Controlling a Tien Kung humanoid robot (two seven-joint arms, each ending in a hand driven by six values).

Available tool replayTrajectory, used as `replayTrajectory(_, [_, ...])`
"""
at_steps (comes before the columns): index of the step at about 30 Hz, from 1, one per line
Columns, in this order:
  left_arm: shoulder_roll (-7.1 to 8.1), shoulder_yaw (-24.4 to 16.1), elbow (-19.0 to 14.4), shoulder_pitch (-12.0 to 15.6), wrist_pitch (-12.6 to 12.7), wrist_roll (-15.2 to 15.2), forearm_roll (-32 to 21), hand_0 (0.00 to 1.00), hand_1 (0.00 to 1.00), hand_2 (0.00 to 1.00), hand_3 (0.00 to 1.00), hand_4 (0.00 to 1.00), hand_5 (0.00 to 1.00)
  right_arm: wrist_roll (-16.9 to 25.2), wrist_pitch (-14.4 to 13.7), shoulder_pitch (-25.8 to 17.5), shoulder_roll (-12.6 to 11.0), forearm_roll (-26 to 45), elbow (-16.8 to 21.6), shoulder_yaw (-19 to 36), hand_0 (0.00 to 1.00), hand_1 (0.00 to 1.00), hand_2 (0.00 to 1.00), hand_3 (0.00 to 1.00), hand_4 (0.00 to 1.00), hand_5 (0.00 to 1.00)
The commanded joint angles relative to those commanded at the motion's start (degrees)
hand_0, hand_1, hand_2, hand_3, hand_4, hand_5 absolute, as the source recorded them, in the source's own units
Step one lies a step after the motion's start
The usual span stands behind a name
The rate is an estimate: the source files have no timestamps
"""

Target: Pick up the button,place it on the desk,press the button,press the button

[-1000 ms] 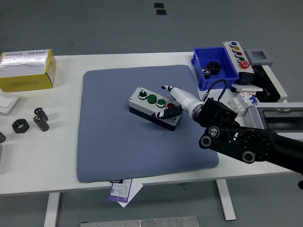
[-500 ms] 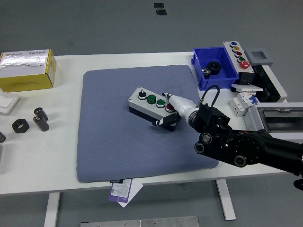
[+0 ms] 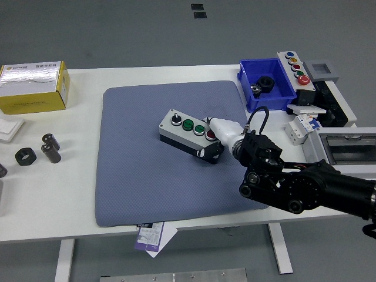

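Observation:
A grey button box (image 3: 185,130) with a black knob, two green buttons and a red button (image 3: 210,134) lies slanted on the blue mat (image 3: 141,176). My right hand (image 3: 212,141) comes in from the lower right and closes on the box's right end. A white finger (image 3: 222,127) lies on top beside the red button, and the thumb presses the box's near side. The box rests flat on the mat. My left arm is out of view.
At the back right stand a blue bin (image 3: 267,94) holding a black part, a second button box (image 3: 295,67), a circuit breaker (image 3: 299,126) and a grey tray (image 3: 346,147). At the left are a yellow box (image 3: 34,88) and black nuts (image 3: 26,155).
My right hand has moved left and down onto the button box. Its spread finger and thumb have closed around the box's right end. The box has hardly shifted.

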Motion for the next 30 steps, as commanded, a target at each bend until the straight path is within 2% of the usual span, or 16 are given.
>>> replayTrajectory(1, [0.01,0.0,0.0,0.0,0.0,0.0,0.0,0.688,0.631,0.557,0.603,0.674,0.212,0.0,-0.1,0.0,-0.1,-0.5,0.1,0.1,0.327,0.427,0.434,0.509,0.349,0.002])
replayTrajectory(5, [0.07,-0.1,0.0,0.0,0.0,0.0,0.2,0.688,0.631,0.557,0.603,0.674,0.212,1.5,-1.5,-0.3,-1.5,-2.3,1.8,1.7,0.327,0.427,0.434,0.509,0.349,0.002])
replayTrajectory(6, [0.07,-0.2,0.0,0.0,0.0,0.0,0.2,0.688,0.631,0.557,0.603,0.674,0.212,2.5,-2.2,-0.5,-2.5,-2.6,2.9,2.6,0.327,0.427,0.434,0.509,0.349,0.002])
replayTrajectory(7, [0.06,-0.3,0.0,0.1,0.0,-0.1,0.3,0.689,0.632,0.557,0.603,0.674,0.212,3.5,-2.6,-0.7,-3.2,-2.7,3.9,3.2,0.309,0.428,0.406,0.347,0.276,0.002])
replayTrajectory(12, [-0.08,-0.5,0.0,0.3,0.0,-0.1,0.4,0.689,0.632,0.557,0.603,0.674,0.212,10.3,-4.7,-1.2,-8.7,-0.9,10.0,4.8,0.309,0.428,0.406,0.347,0.276,0.002])
replayTrajectory(13, [-0.09,-0.4,0.1,0.3,0.0,-0.1,0.4,0.688,0.631,0.557,0.603,0.674,0.212,11.8,-4.8,-0.9,-9.8,0.1,11.3,4.3,0.333,0.446,0.419,0.33,0.271,0.002])
replayTrajectory(18, [-0.06,-0.9,0.1,0.2,0.0,-0.1,0.8,0.688,0.631,0.557,0.603,0.674,0.212,20.1,-6.5,1.2,-15.7,1.9,18.0,-1.1,0.333,0.446,0.419,0.33,0.271,0.002])
replayTrajectory(19, [-0.1,-1.0,0.1,0.2,0.0,-0.1,0.9,0.688,0.631,0.557,0.604,0.675,0.212,21.6,-6.7,1.5,-16.7,1.4,19.3,-2.3,0.387,0.464,0.435,0.326,0.291,0.002])
replayTrajectory(20, [-0.13,-1.1,0.0,0.2,0.0,-0.1,1.0,0.688,0.631,0.557,0.604,0.675,0.212,23.0,-6.8,1.7,-17.3,0.9,20.6,-3.5,0.387,0.464,0.435,0.326,0.291,0.002])
replayTrajectory(21, [-0.16,-1.2,0.0,0.2,0.0,-0.1,1.2,0.688,0.631,0.557,0.604,0.675,0.212,24.3,-6.5,1.9,-17.7,-0.1,21.3,-4.5,0.387,0.464,0.435,0.326,0.291,0.002])
replayTrajectory(24, [-0.15,-1.3,0.0,0.1,-0.1,-0.1,1.4,0.688,0.631,0.557,0.604,0.675,0.212,27.4,-3.4,2.0,-17.7,-2.9,21.6,-5.2,0.387,0.464,0.435,0.326,0.291,0.002])
replayTrajectory(25, [-0.13,-1.5,0.0,0.0,0.0,-0.1,1.6,0.688,0.631,0.557,0.604,0.675,0.214,28.0,-2.2,1.9,-17.5,-3.8,21.2,-5.1,0.591,0.519,0.482,0.358,0.266,0.002])
replayTrajectory(30, [-0.09,-1.8,0.0,-0.1,0.0,-0.2,2.0,0.688,0.631,0.557,0.604,0.675,0.214,28.3,1.8,1.3,-16.7,-4.9,19.9,-4.5,0.591,0.519,0.482,0.358,0.266,0.002])
